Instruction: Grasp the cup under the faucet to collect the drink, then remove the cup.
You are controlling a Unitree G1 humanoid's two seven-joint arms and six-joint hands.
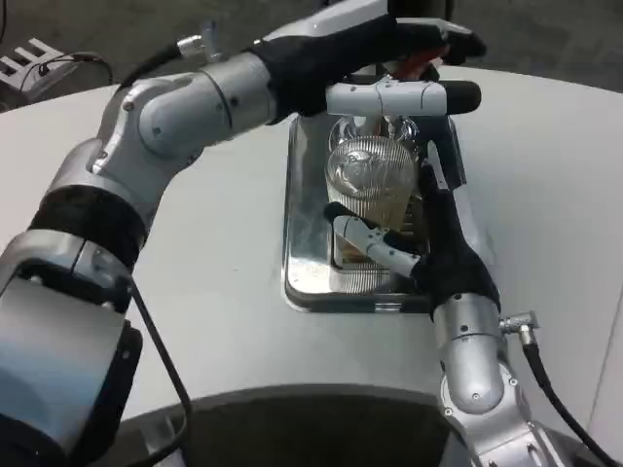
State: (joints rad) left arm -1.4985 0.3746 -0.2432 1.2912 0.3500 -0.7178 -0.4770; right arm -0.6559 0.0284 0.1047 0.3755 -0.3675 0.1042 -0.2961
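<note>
Clear ribbed plastic or glass is what the cup (368, 175) appears to be made of: a round, see-through vessel standing on the grille of a shiny metal drip tray (304, 282) at the middle of the white tabletop (224, 311), directly below the dispenser's outlet. It looks rigid and light when empty, yet a pale amber band low in its body suggests some drink has collected, so it will likely be heavier toward the base and ready to slosh or spill if tipped. Smooth, wet-looking walls could prove slippery; the ribbing should give some purchase. The sensible place to hold it is around the lower or middle body, squeezing gently and keeping it upright while drawing it toward the robot. The right robot hand (428, 243) already reaches around the cup from the side, one white finger curling across the front near the base and black fingers rising along the right wall, but it does not yet grip the cup. The left robot hand (389, 58) reaches over the top and rests on the red-and-black faucet lever (428, 51), fingers wide open. No brand, label or legible writing can be made out anywhere.
</note>
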